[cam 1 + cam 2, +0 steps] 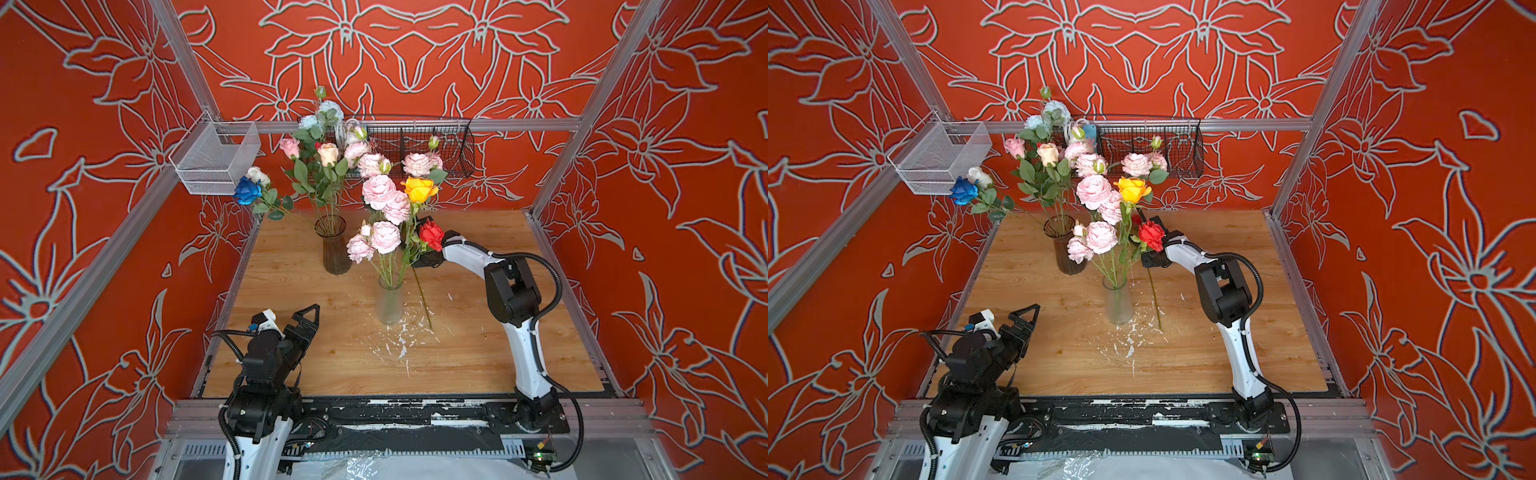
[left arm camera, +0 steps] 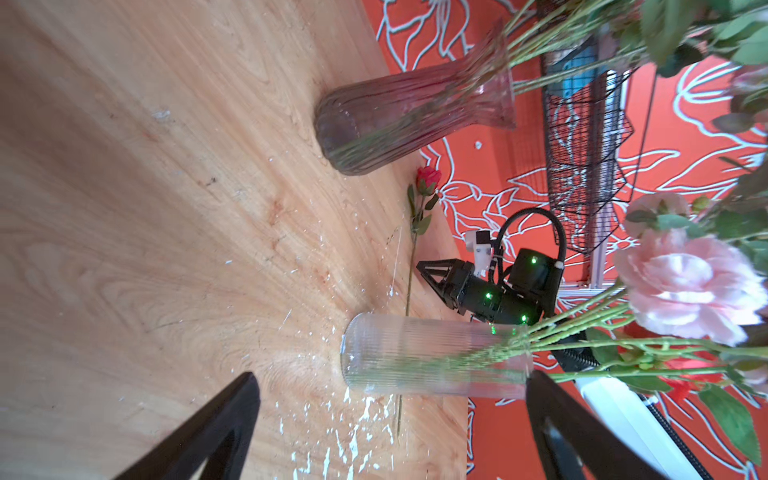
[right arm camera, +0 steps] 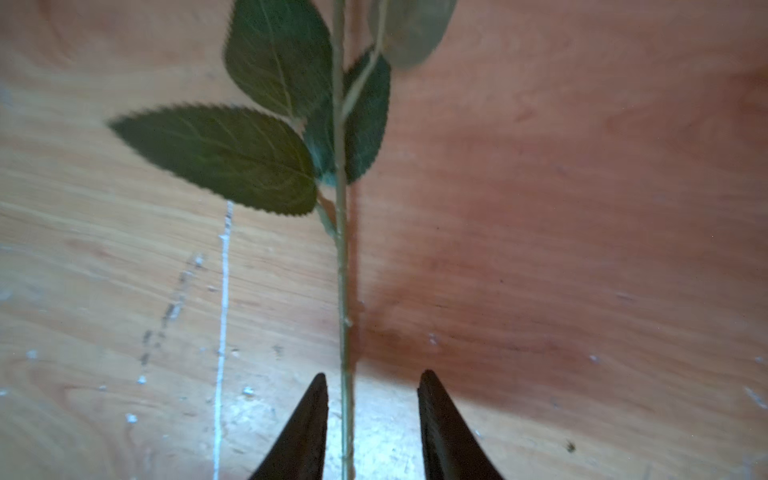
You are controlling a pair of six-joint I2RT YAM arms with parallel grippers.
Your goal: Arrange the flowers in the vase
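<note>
The right pincer (image 3: 374, 374) is reaching down over a red rose (image 2: 428, 179) that is lying flat on the counter (image 1: 478, 353). The rose's head is pointing toward the back edge and its stem (image 1: 422, 297) is running toward the front, just beside the clear vase (image 1: 390, 305) at mid-counter. In the right wrist view the jaws are standing apart, straddling the stem without pinching it, and the stem is sitting much closer to one finger than the other. The left pincer (image 1: 306, 316) is waiting near the front-left corner, spread wide and holding nothing.

The clear vase is already carrying pink peonies (image 1: 379, 192), a yellow rose (image 1: 419, 189) and a second red rose (image 1: 432, 235). A darker vase (image 1: 336, 249) toward the back-left corner is holding more.

The thin stem is looking like the main risk. Lying flush on the wood and off-centre, it may roll aside or slip under the tips as they are closing, leaving an empty pinch or tips scraping the counter. If the grip is taking hold, the long tail may swing into the top-heavy clear vase during the lift and tip it. The leaves (image 3: 216, 156) may also snag in the crowded blooms.
</note>
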